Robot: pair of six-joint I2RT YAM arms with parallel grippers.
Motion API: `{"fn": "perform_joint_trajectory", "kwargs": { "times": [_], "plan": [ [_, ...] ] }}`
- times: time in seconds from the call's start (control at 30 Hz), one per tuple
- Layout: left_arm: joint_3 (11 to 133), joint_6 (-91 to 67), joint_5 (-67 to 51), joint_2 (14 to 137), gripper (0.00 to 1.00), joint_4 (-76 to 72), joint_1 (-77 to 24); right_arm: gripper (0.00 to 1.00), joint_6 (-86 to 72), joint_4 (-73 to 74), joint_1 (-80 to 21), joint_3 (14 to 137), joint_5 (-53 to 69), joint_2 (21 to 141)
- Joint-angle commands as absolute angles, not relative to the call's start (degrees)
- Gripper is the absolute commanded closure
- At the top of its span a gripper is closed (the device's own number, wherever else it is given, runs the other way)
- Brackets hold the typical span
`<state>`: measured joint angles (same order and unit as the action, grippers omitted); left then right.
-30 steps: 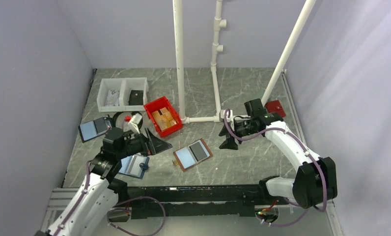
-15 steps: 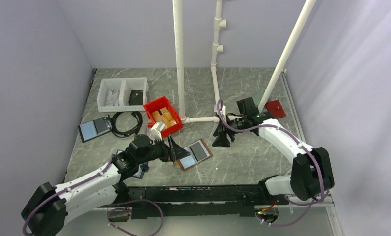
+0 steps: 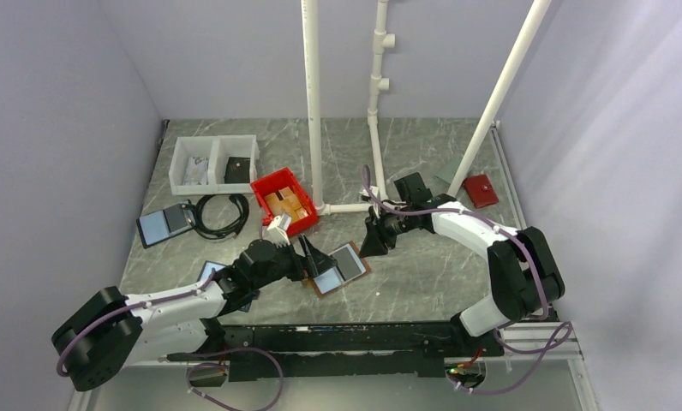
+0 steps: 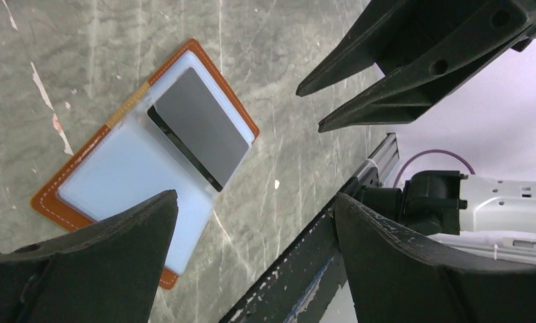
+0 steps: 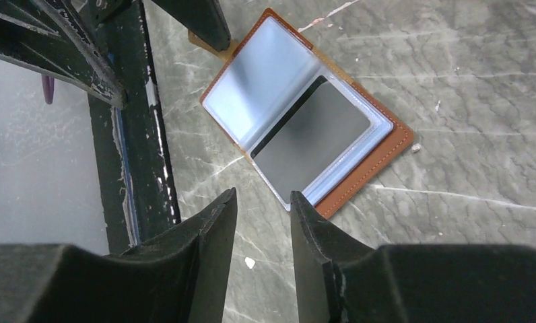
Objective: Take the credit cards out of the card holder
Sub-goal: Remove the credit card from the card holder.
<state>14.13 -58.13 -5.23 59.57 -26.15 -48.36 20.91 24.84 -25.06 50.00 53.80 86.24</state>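
The left gripper (image 3: 314,255) hangs wide open at the left edge of the card holder (image 3: 338,267), which lies open flat on the table (image 3: 423,274); best to pin its pale half. The right gripper (image 3: 373,240), narrow and empty, should pinch the dark card (image 5: 312,138) by its edge.

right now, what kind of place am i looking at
Probably a robot test cell in a lab: plain walls box in a marble-patterned table, a white pipe frame stands on it, and the left arm and right arm are mounted at its near edge.
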Motion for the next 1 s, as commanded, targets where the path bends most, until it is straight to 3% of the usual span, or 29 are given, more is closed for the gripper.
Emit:
{"fn": "perform_joint_trajectory", "kwargs": {
  "times": [0.0,0.97],
  "plan": [
    [14.4,-55.3,-1.7,60.9,0.08,-33.5,-48.6,0.62,18.9,22.5,-25.0,52.1,52.6,86.1],
    [13.9,-58.4,-0.2,66.0,0.06,-35.9,-48.6,0.71,15.1,22.4,-26.0,54.7,48.8,92.0]
  ]
}}
